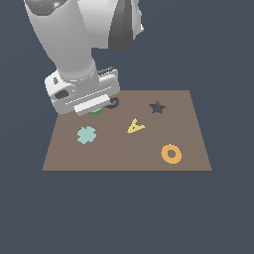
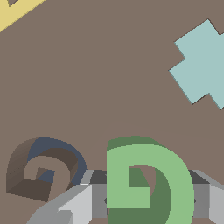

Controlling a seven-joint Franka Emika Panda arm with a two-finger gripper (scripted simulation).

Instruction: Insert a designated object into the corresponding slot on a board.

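The green G piece (image 2: 148,179) sits between my gripper's (image 2: 148,199) two grey fingers (image 2: 78,204), whose dark pads touch its sides. In the exterior view only a sliver of the G (image 1: 95,111) shows under the gripper (image 1: 97,107), low over the brown board (image 1: 124,149) near its far left corner. The dark G-shaped slot (image 2: 43,170) lies close beside the piece, apart from it and empty; in the exterior view the slot (image 1: 113,103) is just to the gripper's right. I cannot tell whether the G rests on the board or hangs just above it.
A pale blue cross (image 1: 86,134) (image 2: 203,65) lies near the gripper. A yellow A (image 1: 135,126) (image 2: 13,13), a dark star cut-out (image 1: 157,107) and an orange ring (image 1: 171,154) lie further to the exterior view's right on the board.
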